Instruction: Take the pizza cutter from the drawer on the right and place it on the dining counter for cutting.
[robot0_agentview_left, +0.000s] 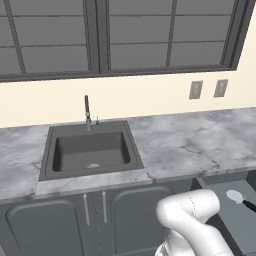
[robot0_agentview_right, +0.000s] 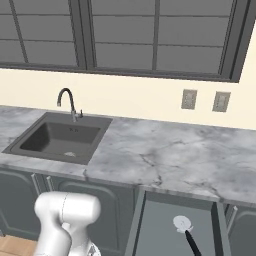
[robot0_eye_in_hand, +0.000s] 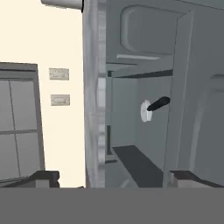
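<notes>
Pizza cutter (robot0_eye_in_hand: 151, 108) in drawer (robot0_eye_in_hand: 127, 113), ahead of hand (robot0_eye_in_hand: 116, 178)

The drawer (robot0_agentview_right: 150, 225) stands pulled out, open from above. Only the pizza cutter (robot0_agentview_right: 183, 226) lies inside; its walls hem the sides.

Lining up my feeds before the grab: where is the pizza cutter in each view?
Left base view: far lower right, pizza cutter in the open drawer.
Right base view: bottom, right of centre.
Hand view: centre right.
Shared landmark: the two wall outlets.
</notes>
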